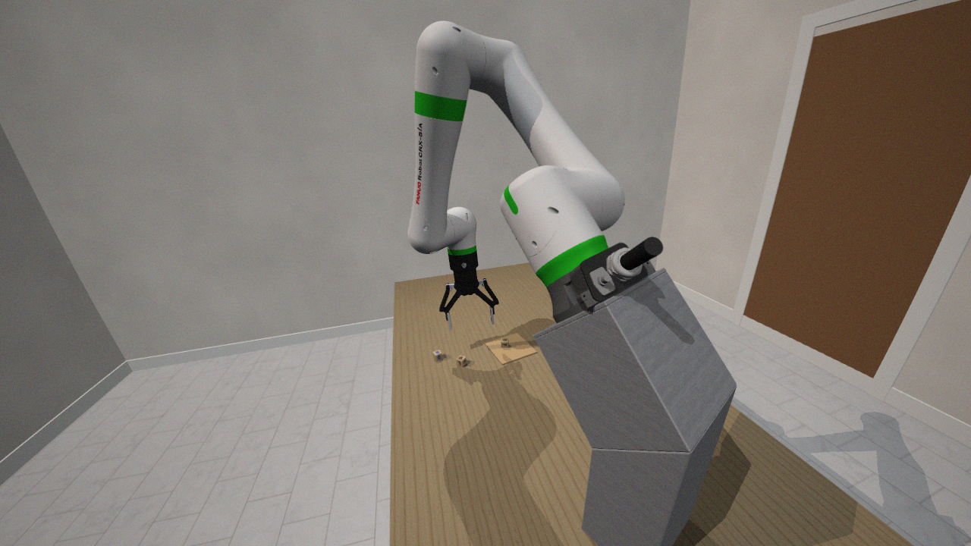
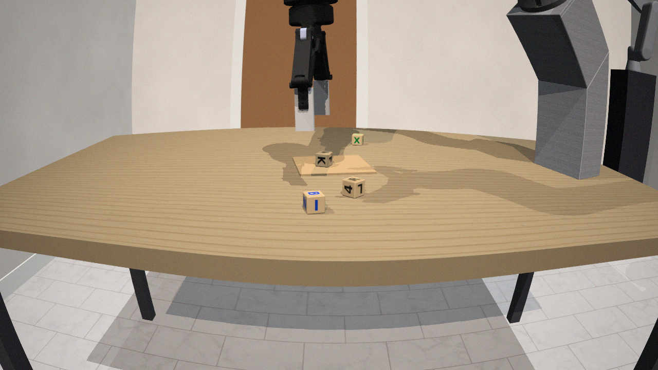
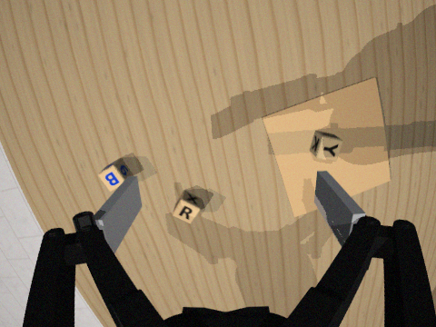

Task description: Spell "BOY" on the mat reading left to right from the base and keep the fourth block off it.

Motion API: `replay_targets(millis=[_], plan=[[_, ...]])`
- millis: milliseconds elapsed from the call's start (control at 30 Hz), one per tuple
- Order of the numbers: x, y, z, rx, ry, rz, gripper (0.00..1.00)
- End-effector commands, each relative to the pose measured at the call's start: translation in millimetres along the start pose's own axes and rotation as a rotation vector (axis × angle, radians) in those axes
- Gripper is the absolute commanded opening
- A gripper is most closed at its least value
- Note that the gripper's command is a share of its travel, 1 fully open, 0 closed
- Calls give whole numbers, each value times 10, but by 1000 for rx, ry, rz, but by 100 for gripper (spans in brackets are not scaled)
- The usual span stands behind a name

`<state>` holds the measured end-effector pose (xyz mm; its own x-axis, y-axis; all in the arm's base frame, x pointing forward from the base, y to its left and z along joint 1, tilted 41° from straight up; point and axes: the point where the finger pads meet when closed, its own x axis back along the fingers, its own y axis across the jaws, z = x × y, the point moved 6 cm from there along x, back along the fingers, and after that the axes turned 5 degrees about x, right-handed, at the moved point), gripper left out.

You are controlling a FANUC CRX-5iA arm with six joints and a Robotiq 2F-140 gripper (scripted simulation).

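Top view: you have the gripper (image 1: 471,324) (image 2: 313,121) (image 3: 226,190) above the table (image 1: 420,441) (image 2: 138,206) (image 3: 182,54), fingers spread fully, nothing gripped. The blue-lettered block (image 1: 437,354) (image 2: 313,202) (image 3: 112,177) and the R block (image 1: 461,360) (image 2: 353,187) (image 3: 187,212) sit off the mat (image 1: 516,355) (image 2: 354,165) (image 3: 291,173); the Y block (image 1: 504,343) (image 2: 324,159) (image 3: 328,146) sits on it.

Exterior view: you can read a green X on the side of a fourth block (image 2: 357,139), off the mat on its far side. Its top letter is too small to tell.

Wrist view: you see B, R and Y on the three blocks' upward faces. Mat lies flat; both finger pads are apart, with the R block visible below, between them in the picture.
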<state>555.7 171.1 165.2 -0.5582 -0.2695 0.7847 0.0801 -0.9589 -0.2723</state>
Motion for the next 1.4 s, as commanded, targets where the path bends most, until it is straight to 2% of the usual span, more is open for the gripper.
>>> replay_targets(millis=[0,167,233,267,733,800,833,1300,1367], plan=[[-1,55,-6,-137,10,-14,100],[-2,134,-8,-305,9,-13,100],[-2,134,-8,-305,9,-13,100],[-3,178,-10,-402,9,-13,100],[-4,371,-23,-846,9,-10,100],[-4,371,-23,-846,9,-10,100],[-3,411,-27,-942,9,-9,100],[-1,585,-46,-1387,9,-3,100],[-1,585,-46,-1387,9,-3,100]])
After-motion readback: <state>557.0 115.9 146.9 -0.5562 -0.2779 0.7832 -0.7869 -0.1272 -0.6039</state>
